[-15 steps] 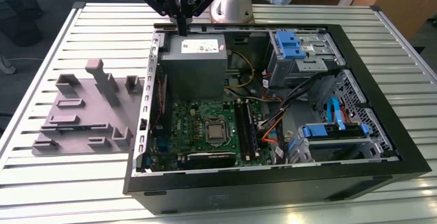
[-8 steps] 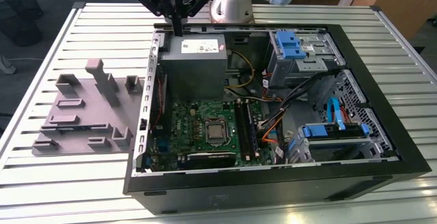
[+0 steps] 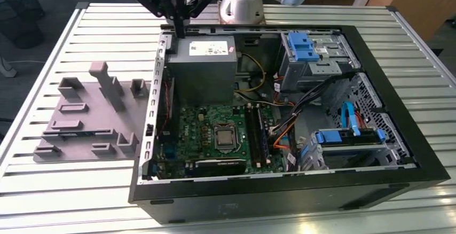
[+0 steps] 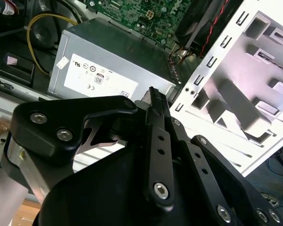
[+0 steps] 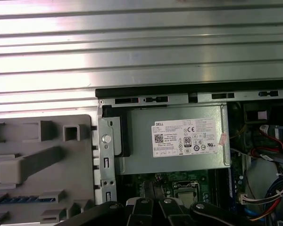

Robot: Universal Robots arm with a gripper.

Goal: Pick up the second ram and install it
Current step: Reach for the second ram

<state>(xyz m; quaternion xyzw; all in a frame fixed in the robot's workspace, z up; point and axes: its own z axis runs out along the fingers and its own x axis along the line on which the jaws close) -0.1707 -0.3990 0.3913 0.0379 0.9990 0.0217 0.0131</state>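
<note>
Gripper [image 3: 179, 30]: jaws drawn narrow, nothing visible between them. It hangs over the far-left corner of the computer case [image 3: 285, 194], above the power supply [image 3: 202, 68].

Holder tray [image 3: 93, 111]: grey, on the counter [image 3: 107, 20], at the exterior view's left of the case.

Second ram [image 5: 19, 200]: a thin blue strip on edge in the tray's near part, so left of and nearer than the gripper. Its long axis is roughly parallel to the case's far wall. One end is cut off, and chips and label are not discernible.

Motherboard [image 3: 213, 138]: green, inside the case, near of the power supply.
</note>
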